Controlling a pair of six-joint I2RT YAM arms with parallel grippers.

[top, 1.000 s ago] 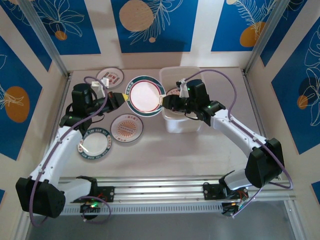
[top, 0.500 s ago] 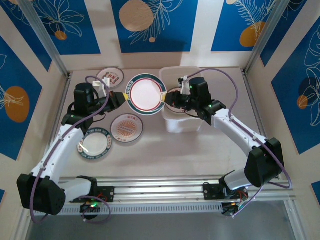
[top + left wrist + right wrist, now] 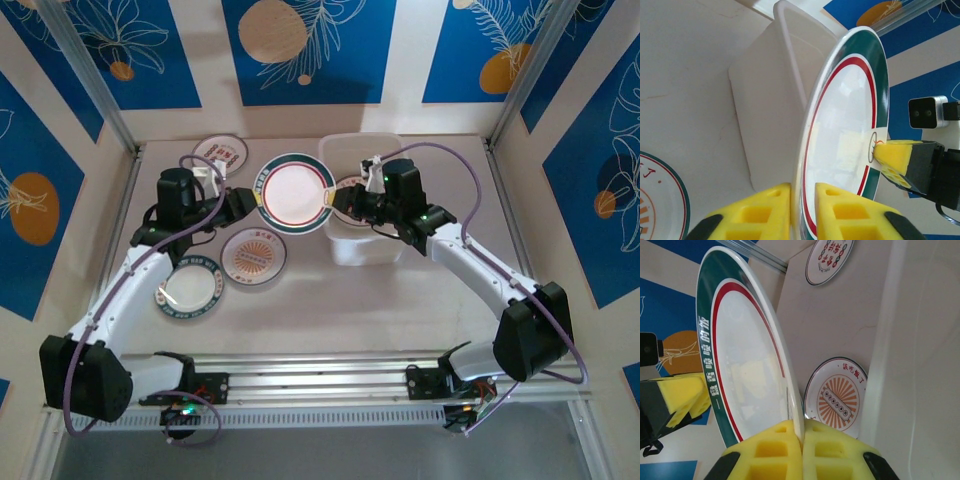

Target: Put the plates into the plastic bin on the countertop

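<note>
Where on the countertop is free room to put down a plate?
Bare countertop lies between the plastic bin and the front rail, and right of the bin at the back. The left side is crowded with plates.

One camera sits high behind my bases, looking down over the whole table point(image 3: 330, 300). My wrist cameras look close along my fingers point(image 3: 755, 215), apparently from opposite sides, sharing the green-rimmed plate point(image 3: 840, 125).

Large plate point(image 3: 295, 193) left of bin point(image 3: 366, 250), three smaller plates point(image 3: 253, 256) on countertop point(image 3: 400, 300) further left.
</note>
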